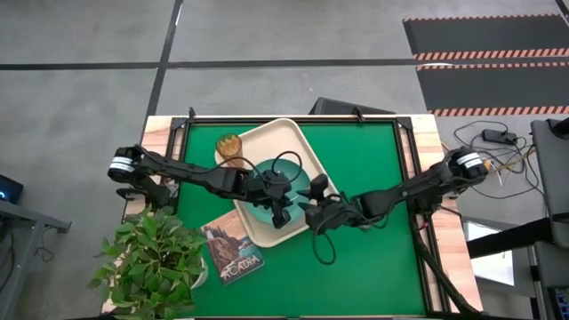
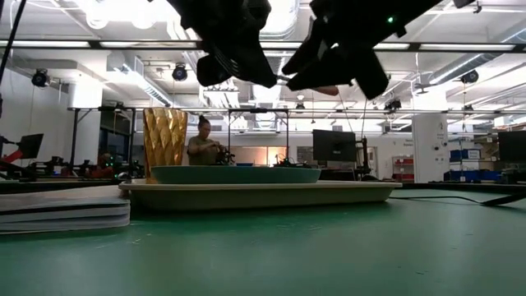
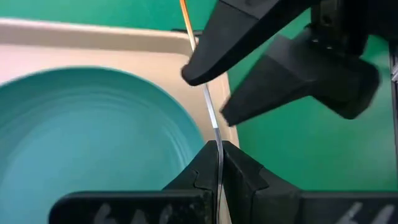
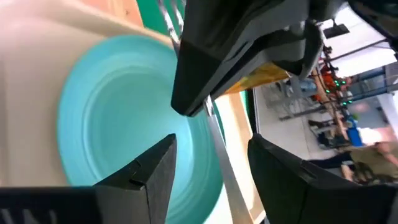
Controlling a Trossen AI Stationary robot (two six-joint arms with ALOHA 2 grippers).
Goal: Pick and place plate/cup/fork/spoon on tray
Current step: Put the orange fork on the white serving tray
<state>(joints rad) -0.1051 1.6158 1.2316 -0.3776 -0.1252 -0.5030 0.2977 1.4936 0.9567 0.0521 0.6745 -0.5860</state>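
The cream tray (image 1: 298, 142) lies mid-table with the teal plate (image 1: 267, 178) flat in it. The amber cup (image 1: 229, 147) stands on the tray's far left corner and shows in the low view (image 2: 164, 136). My left gripper (image 1: 283, 206) is shut on the fork (image 3: 211, 118) above the plate's right edge. The fork's orange handle (image 3: 185, 15) points toward my right gripper (image 1: 309, 206). That gripper is open, with its fingers (image 4: 149, 177) on either side of the fork's shaft (image 4: 225, 171). The spoon is out of view. My left gripper (image 3: 219, 146) pinches the fork's thin silvery shaft (image 3: 217, 138) between its two fingers, seen edge-on. The fork sticks out past the fingertips toward my right gripper, lifted clear of plate and tray. My right gripper (image 4: 211, 162) stands open around the shaft; whether a finger touches it, I cannot tell.
A picture-covered book (image 1: 233, 251) lies on the green mat just near of the tray's near left corner. A potted plant (image 1: 151, 258) stands at the near left. People and equipment show in the room beyond the table.
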